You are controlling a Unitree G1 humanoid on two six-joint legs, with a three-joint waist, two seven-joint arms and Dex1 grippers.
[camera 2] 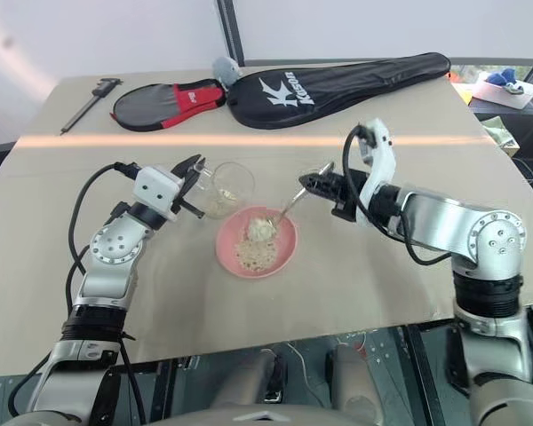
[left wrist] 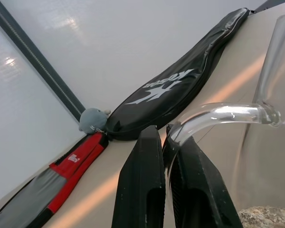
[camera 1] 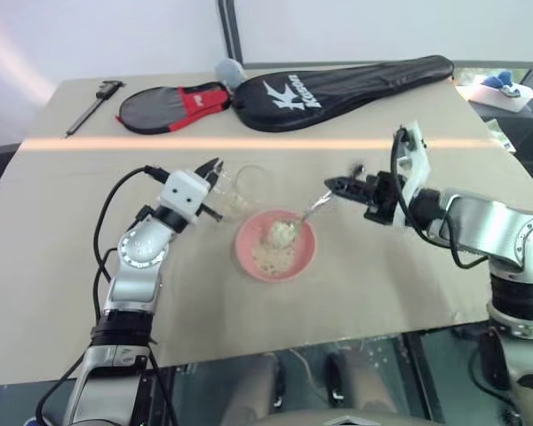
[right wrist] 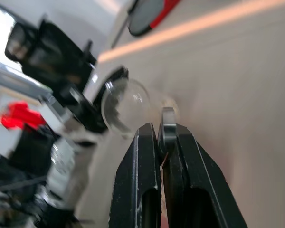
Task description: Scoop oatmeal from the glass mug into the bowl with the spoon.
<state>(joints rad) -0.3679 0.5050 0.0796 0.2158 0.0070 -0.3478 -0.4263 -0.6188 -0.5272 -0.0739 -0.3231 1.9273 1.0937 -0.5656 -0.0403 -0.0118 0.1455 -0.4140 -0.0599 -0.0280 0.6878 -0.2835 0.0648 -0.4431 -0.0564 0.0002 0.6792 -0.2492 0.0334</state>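
**Beige oatmeal going into the bowl**

Tipping oatmeal off the spoon over the pink bowl, mid-table, just beside the mug. Pinching the spoon handle in the closed right gripper; clamping the mug handle in the closed left gripper. Judging next: levelling the spoon, swinging back into the mug, keeping it steady.

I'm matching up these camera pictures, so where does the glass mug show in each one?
Left eye view: glass mug, just beyond the pink bowl.
Right eye view: left of centre.
Left wrist view: its handle in the left claw.
Right wrist view: blurred, above the fingers.
Shared landmark: red and grey racket cover.
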